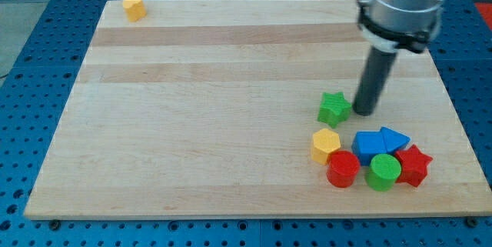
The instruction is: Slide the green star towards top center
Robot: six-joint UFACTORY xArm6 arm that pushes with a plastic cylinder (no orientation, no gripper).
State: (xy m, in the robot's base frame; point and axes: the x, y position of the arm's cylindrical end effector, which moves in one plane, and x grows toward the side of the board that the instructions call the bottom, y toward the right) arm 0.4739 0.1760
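The green star lies on the wooden board at the view's right, a little below mid-height. My tip rests on the board just to the star's right, touching or nearly touching it. The rod rises from there to the silver arm body at the view's top right.
Below the star is a cluster: a yellow hexagon, a red cylinder, a green cylinder, a blue cube, a blue triangle and a red star. A yellow block sits at the board's top left corner.
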